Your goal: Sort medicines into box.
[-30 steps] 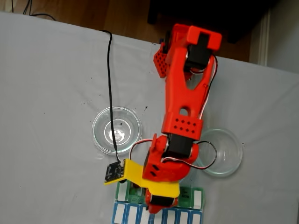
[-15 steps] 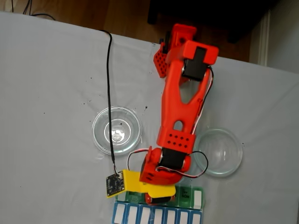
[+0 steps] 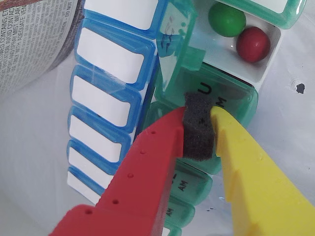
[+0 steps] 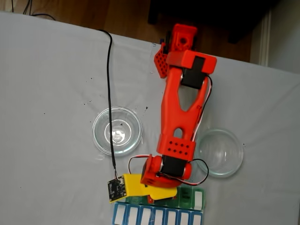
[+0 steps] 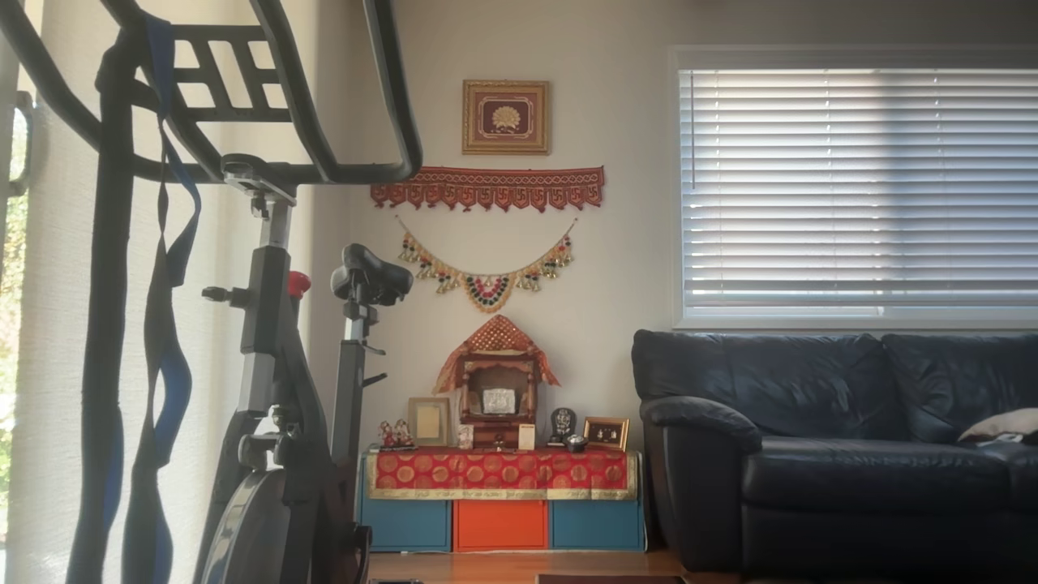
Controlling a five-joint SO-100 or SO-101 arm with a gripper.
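The box [image 3: 269, 66] is a white row with translucent green lids. One compartment at the top of the wrist view stands open, and two medicines lie in it: a green ball [image 3: 226, 18] and a dark red ball [image 3: 253, 43]. My gripper [image 3: 199, 112], with one red and one yellow finger, sits over a closed green lid [image 3: 236, 101] just below that compartment. A black foam pad fills the narrow gap between the tips and touches the lid. In the fixed view the orange arm [image 4: 180, 117] reaches down over the box [image 4: 193, 197] and hides most of it.
A blue-and-white organiser row [image 3: 106, 98] [image 4: 159, 216] lies tight against the box. Two clear glass dishes [image 4: 117, 131] [image 4: 219, 152] stand either side of the arm. A black cable [image 4: 110, 93] runs to the wrist camera board. Printed paper [image 3: 29, 39] is at the wrist view's top left.
The arm has stretched out and lowered over the green box. Its wrist and yellow camera bracket have slid toward the bottom edge of the fixed view.
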